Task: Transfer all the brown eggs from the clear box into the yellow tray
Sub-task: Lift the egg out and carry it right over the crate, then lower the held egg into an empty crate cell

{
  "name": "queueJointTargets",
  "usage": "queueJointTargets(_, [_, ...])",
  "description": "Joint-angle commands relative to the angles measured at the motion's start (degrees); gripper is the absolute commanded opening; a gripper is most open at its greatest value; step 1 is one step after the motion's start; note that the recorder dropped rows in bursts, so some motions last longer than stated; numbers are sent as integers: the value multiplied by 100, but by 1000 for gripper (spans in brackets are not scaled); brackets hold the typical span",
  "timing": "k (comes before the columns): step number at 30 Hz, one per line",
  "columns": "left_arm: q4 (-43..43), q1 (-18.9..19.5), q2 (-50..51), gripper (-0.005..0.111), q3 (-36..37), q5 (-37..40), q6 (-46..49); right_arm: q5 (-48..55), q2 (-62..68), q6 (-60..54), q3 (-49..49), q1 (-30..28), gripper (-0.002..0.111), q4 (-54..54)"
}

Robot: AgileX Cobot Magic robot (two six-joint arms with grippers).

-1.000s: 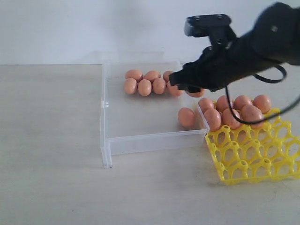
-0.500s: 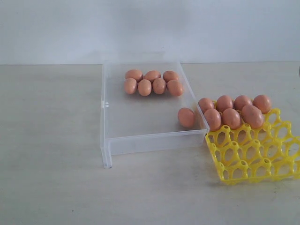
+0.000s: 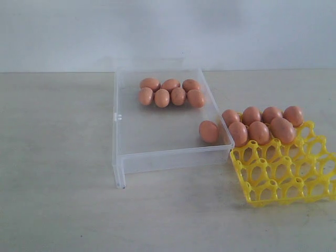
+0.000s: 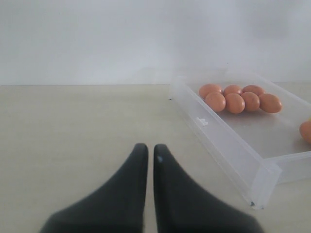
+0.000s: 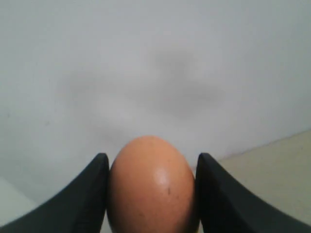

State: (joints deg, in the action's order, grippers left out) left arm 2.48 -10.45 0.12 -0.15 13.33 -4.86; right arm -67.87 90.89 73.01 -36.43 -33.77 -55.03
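Observation:
The clear box [image 3: 126,157] holds a cluster of several brown eggs [image 3: 169,92] at its far end and one lone egg [image 3: 208,131] by its right wall. Right of it lies the yellow tray [image 3: 286,176], with several eggs [image 3: 262,125] filling its far cells. Neither arm shows in the exterior view. In the right wrist view my right gripper [image 5: 151,167] is shut on a brown egg [image 5: 151,187], facing a white wall. My left gripper [image 4: 147,151] is shut and empty, low over the table left of the clear box [image 4: 233,145], whose egg cluster [image 4: 239,98] shows.
A pale tabletop [image 3: 58,173] spreads left of and in front of the box. A white wall [image 3: 168,31] stands behind. The tray's near rows of cells [image 3: 283,186] hold nothing.
My right arm, over the box's far right corner a second ago, has left the exterior view. One egg that was already in the gripper at the cluster's right end has left the view with it.

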Motion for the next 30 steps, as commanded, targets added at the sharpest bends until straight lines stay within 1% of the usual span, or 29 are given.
queueJointTargets(1, [-14, 20, -12, 4, 15, -5, 13, -209, 759, 464, -965, -135, 0, -2578])
queueJointTargets(3, [-14, 20, -12, 4, 15, -5, 13, -209, 1012, 464, -1149, -112, 0, -2912])
queueJointTargets(6, [-14, 20, -12, 4, 15, -5, 13, -209, 1317, 464, -1229, -112, 0, -2730])
queueJointTargets(9, [-14, 20, -12, 4, 15, -5, 13, 305, 1505, 410, -1229, -112, 0, -2739])
queueJointTargets(13, [-14, 20, -12, 4, 15, -5, 13, 940, 1663, 16, -1229, -112, 0, -2958])
queueJointTargets(19, [-14, 20, -12, 4, 15, -5, 13, 983, 1856, -1282, -1229, -100, 0, -2921])
queueJointTargets(27, [-14, 20, -12, 4, 15, -5, 13, 1037, 2266, -1716, -1229, -100, 0, -2904])
queueJointTargets(30, [-14, 20, -12, 4, 15, -5, 13, 870, 2436, -1981, -1229, -100, 0, -2707])
